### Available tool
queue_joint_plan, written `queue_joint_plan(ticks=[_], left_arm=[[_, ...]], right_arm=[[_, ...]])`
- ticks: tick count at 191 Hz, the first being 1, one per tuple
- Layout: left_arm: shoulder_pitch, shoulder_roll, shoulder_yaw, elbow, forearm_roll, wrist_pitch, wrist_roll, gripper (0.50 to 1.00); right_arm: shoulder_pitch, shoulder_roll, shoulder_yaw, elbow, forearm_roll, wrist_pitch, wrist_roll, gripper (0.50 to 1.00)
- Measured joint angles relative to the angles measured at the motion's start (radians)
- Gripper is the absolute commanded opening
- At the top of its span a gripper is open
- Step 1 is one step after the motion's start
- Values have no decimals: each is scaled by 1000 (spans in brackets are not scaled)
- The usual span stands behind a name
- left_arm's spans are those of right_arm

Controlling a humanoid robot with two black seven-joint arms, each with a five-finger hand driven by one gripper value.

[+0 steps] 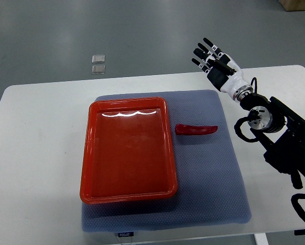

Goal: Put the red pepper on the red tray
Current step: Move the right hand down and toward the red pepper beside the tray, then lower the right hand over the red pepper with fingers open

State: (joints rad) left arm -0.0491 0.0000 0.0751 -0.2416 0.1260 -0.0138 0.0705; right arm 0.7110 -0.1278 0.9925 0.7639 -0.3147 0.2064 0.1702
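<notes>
One small dark label (pixel 125 234) sits at the front edge of the blue-grey mat (pixel 208 168) on the tabletop (pixel 35 153). Its light lettering is too small to read. No other text is visible.

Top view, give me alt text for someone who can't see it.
A glossy red pepper lies on a blue-grey mat, just right of an empty rectangular red plastic tray on a white table. The right robot hand, black and white with fingers spread, is raised above the table's far right edge, holding nothing.
</notes>
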Motion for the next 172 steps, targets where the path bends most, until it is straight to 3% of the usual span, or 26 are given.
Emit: queue_joint_plan(ticks=[42, 90, 147, 172], left_arm=[[0, 0, 0, -3, 0, 0, 0, 1000], [0, 0, 1, -35, 1, -1, 3, 1000], [0, 0, 1, -40, 0, 0, 5, 1000], [0, 0, 1, -39, 0, 0, 6, 1000]], right_arm=[[129, -176, -319, 25, -229, 23, -4, 921], [316, -400, -773, 191, -607, 55, -59, 921], [345, -424, -877, 266, -729, -72, -50, 919], [312, -410, -876, 272, -732, -131, -15, 919]])
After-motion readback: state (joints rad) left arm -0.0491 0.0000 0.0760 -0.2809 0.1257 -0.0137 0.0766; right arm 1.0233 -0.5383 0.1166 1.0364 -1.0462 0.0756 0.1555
